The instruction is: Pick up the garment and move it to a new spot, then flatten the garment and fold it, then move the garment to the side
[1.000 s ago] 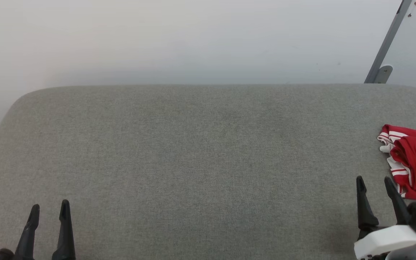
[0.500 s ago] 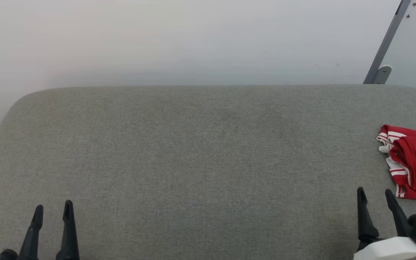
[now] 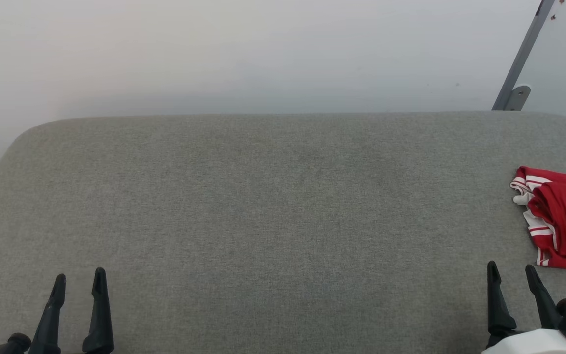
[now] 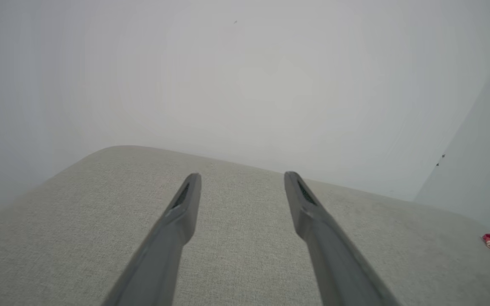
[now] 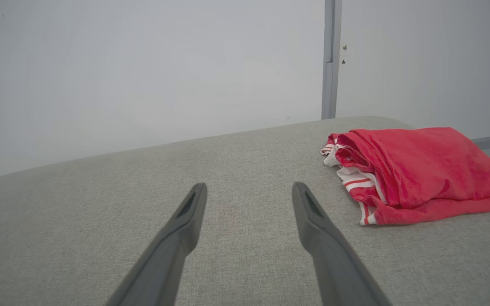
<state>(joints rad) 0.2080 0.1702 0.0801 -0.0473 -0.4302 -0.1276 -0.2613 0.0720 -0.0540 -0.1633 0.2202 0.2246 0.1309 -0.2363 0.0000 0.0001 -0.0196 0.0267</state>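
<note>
Neatly folded red garment (image 5: 419, 170), red-and-white striped trim at its edge

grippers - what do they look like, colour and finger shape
Both the left gripper and right gripper have two long, black, tapering fingers with pointed tips and a dark slotted inset near each tip. A white housing sits behind the right one.
</note>
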